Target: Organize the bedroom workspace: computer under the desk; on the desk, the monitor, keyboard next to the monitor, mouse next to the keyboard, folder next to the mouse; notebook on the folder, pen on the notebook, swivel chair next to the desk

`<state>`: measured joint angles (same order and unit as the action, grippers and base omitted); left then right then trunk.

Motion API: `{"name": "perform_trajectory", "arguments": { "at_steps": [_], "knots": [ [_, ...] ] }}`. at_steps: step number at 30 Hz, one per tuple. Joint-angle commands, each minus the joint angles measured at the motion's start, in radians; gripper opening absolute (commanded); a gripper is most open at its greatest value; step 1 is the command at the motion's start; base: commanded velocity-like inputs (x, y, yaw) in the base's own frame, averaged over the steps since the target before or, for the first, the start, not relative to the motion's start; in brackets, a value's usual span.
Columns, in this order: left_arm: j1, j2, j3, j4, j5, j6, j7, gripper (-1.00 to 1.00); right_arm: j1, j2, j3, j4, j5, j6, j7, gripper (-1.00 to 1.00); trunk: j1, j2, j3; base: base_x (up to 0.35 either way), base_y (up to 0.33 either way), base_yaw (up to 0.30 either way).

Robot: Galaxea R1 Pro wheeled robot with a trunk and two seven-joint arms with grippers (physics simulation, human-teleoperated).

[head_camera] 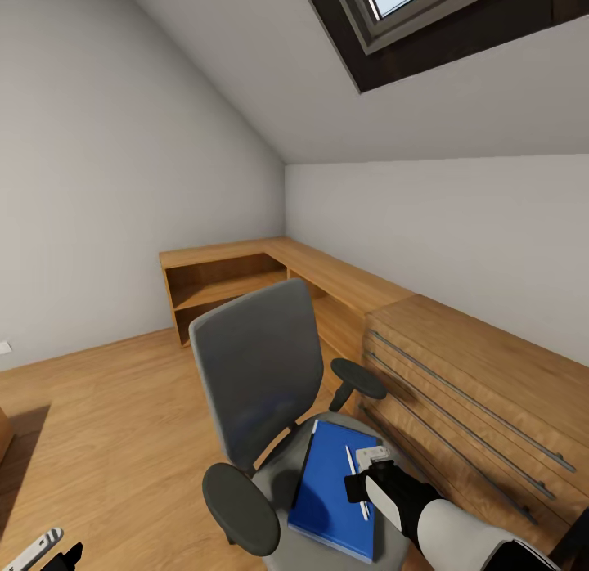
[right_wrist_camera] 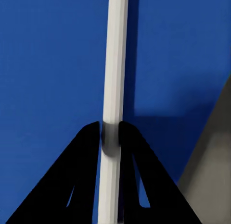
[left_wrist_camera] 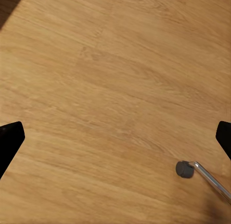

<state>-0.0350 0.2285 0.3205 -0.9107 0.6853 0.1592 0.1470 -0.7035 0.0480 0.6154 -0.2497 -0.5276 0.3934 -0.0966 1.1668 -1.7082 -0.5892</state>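
The grey swivel chair [head_camera: 262, 366] stands in the middle of the head view with the bright-blue folder [head_camera: 327, 489] flat on its seat. The thin white pen [head_camera: 357, 481] lies along the folder's right side. My right gripper [head_camera: 360, 483] is shut on the pen [right_wrist_camera: 114, 65], its black fingers [right_wrist_camera: 89, 152] pinching it over the folder [right_wrist_camera: 48, 65], where it casts a shadow. My left gripper [head_camera: 49, 550] hangs low and open [left_wrist_camera: 115, 137] over the wood floor. I cannot make out the notebook. The desk, computer, monitor, keyboard and mouse are out of view.
A light-wood drawer chest [head_camera: 474, 391] stands close to the chair's right. A light-wood shelving unit [head_camera: 229, 281] runs along the far wall under the sloped ceiling. Open wood floor [head_camera: 98, 424] lies left of the chair. A chair castor [left_wrist_camera: 184, 168] is near my left gripper.
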Motion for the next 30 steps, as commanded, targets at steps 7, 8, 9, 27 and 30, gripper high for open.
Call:
{"name": "perform_trajectory", "arguments": {
  "at_steps": [7,8,9,27,30],
  "knots": [
    [0.000,-0.001,0.000,-0.002,0.008,0.004,0.004,1.00,-0.001,-0.001,0.007,-0.003,-0.014,0.004,-0.008,-1.00,0.000,-0.001,-0.001,0.000,0.000,0.000],
    [0.000,-0.001,0.000,-0.002,0.008,0.003,0.003,1.00,-0.001,-0.001,0.007,-0.003,-0.014,0.004,-0.008,-1.00,-0.004,0.006,0.002,0.000,0.000,0.000],
    [0.000,-0.001,0.000,-0.002,0.007,0.003,0.001,1.00,-0.001,-0.001,0.007,-0.003,-0.014,0.004,-0.008,-1.00,-0.008,0.013,0.005,0.000,0.000,0.000],
    [0.000,-0.003,-0.001,-0.002,0.004,0.002,0.000,1.00,-0.001,-0.011,0.007,-0.043,-0.014,0.002,-0.010,-1.00,-0.077,0.139,0.062,-0.051,0.000,0.000],
    [0.000,-0.003,-0.001,-0.002,0.003,0.003,0.000,1.00,0.000,-0.013,0.007,-0.057,-0.014,0.002,-0.011,-1.00,-0.088,0.160,0.071,-0.286,0.000,0.000]
  ]
}}
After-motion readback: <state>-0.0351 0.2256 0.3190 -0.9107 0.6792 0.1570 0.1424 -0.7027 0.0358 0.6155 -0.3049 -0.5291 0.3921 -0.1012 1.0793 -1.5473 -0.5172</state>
